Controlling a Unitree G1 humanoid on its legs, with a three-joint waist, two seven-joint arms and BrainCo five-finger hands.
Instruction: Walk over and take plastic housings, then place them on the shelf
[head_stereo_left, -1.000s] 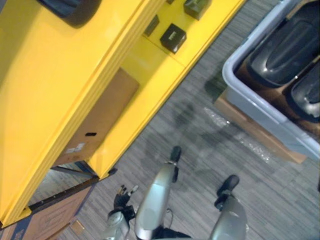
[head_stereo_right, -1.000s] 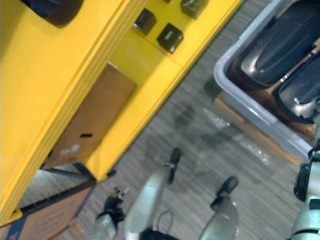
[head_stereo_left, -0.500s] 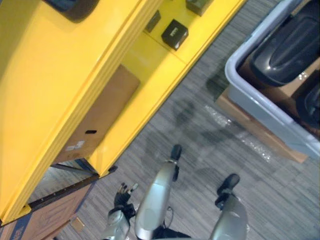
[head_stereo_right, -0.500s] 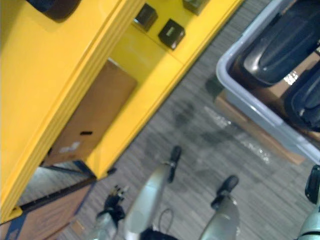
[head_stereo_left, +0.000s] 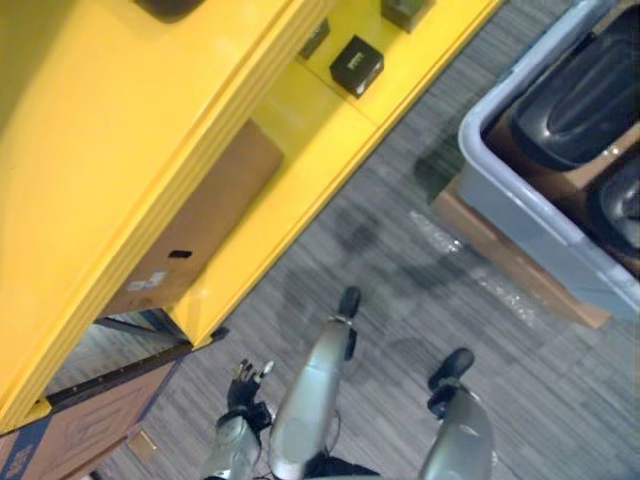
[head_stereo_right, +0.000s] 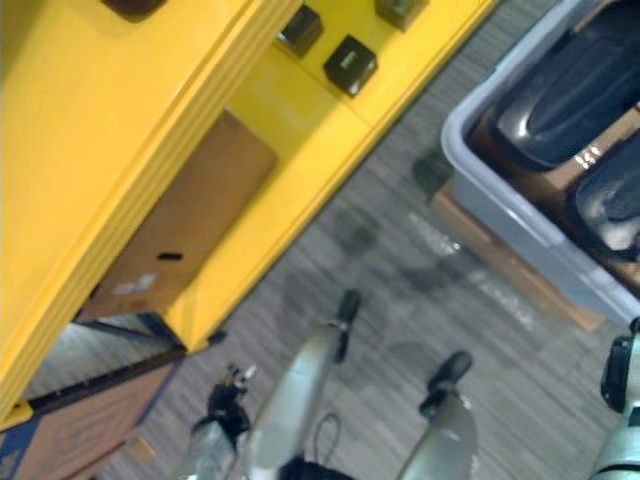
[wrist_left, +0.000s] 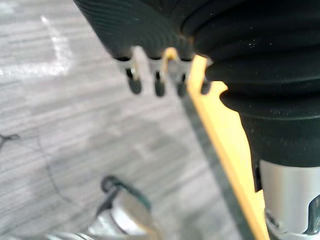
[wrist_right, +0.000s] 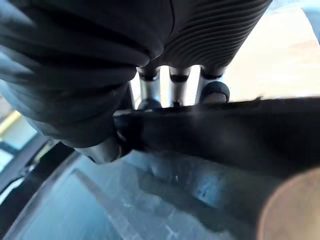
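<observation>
Black glossy plastic housings (head_stereo_left: 585, 95), 2 side by side, are seen in a pale grey plastic bin (head_stereo_left: 540, 225) at the upper right of the head views. The bin is set on a brown cardboard sheet (head_stereo_left: 490, 245) on the grey carpeted floor (head_stereo_left: 400, 260). Each housing's long axis runs from lower left to upper right of the frame, crosswise to the bin's near wall.

The tall yellow metal shelf (head_stereo_left: 120, 150) is spread over the upper left, well apart from the bin, with a strip of floor between.

The left hand (head_stereo_left: 243, 385) is hung at the bottom of the frame, near the shelf's corner. In its wrist view its fingers (wrist_left: 135, 82) are seen straight and loose, with nothing held. The right hand (wrist_right: 150, 87) is crossed by a dark edge (wrist_right: 225, 130) in its own wrist view, and its fingers are closed on that edge.

The right arm (head_stereo_right: 620, 380) is seen at the lower right edge, on the bin's side, and is judged the nearer one. A turn toward the upper right is called for.
</observation>
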